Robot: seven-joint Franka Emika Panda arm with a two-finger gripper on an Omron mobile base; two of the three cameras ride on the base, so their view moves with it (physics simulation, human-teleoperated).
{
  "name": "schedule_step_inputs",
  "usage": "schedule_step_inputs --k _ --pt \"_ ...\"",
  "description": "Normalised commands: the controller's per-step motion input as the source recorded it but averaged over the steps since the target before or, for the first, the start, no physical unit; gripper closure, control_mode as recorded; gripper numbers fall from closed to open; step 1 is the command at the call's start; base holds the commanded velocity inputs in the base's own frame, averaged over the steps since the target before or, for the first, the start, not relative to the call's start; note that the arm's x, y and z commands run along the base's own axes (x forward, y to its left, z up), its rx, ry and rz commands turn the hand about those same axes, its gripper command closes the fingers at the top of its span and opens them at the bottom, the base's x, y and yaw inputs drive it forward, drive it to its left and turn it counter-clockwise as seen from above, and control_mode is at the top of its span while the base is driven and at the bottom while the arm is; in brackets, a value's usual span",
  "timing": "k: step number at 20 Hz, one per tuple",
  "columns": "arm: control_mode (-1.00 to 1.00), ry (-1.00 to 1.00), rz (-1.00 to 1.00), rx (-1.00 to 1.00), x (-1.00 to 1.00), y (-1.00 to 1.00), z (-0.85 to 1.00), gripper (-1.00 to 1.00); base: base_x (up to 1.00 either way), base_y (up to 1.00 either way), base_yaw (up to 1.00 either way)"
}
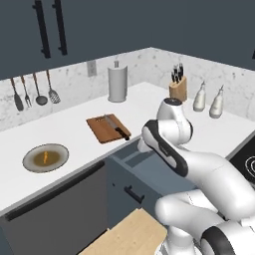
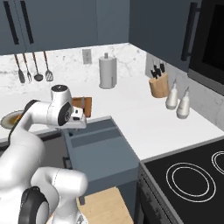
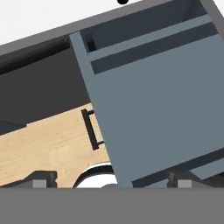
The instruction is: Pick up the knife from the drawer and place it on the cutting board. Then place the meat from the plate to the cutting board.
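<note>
Drawer [image 3: 162, 100], pulled out and bare inside, directly below our gripper [image 3: 111, 183], whose jaws are spread wide and hold nothing. Knife [image 1: 115, 127] lies on the cutting board [image 1: 102, 130]. Meat [image 1: 46, 157] sits on the plate [image 1: 30, 164]. Risk, as we judge it: the sliver is thin, so a shallow pinch could slip off.

Knife [image 1: 114, 125] lies on the cutting board [image 1: 102, 130] (plate [image 1: 33, 152] to its left), behind the drawer [image 1: 144, 172].
</note>
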Motion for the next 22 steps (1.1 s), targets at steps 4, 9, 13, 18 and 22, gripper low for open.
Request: schedule_step_inputs --k 4,9,13,18,22 --pt "1.0 0.0 0.0 0.0 0.0 0.0 0.0 -1.0 -0.3 0.49 0.25" --pt "1.0 0.0 0.0 0.0 0.0 0.0 0.0 -1.0 -0.01 0.55 0.41" --pt "1.0 0.0 0.0 0.0 0.0 0.0 0.0 -1.0 0.14 0.42 0.57" --pt "1.0 0.0 0.0 0.0 0.0 0.0 0.0 -1.0 0.48 0.07 0.46" --pt "1.0 0.0 0.0 0.0 0.0 0.0 0.0 -1.0 0.57 0.0 0.15"
